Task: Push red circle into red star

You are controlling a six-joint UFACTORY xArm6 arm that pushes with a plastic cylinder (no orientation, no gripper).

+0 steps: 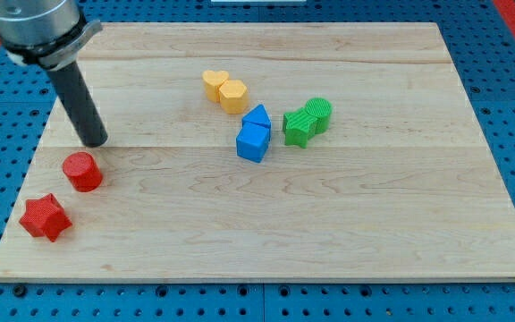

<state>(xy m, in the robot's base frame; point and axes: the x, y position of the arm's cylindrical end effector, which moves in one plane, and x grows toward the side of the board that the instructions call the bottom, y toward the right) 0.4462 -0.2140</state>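
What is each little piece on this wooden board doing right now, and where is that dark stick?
my tip: on the board, just above the red circle toward the view's top, apart from it.
red circle: upright, apart from the red star.
red star: flat, near the bottom-left corner.
yellow blocks: two, touching.
blue blocks: two, touching.
green blocks: two, touching.
wooden board: lying flat.
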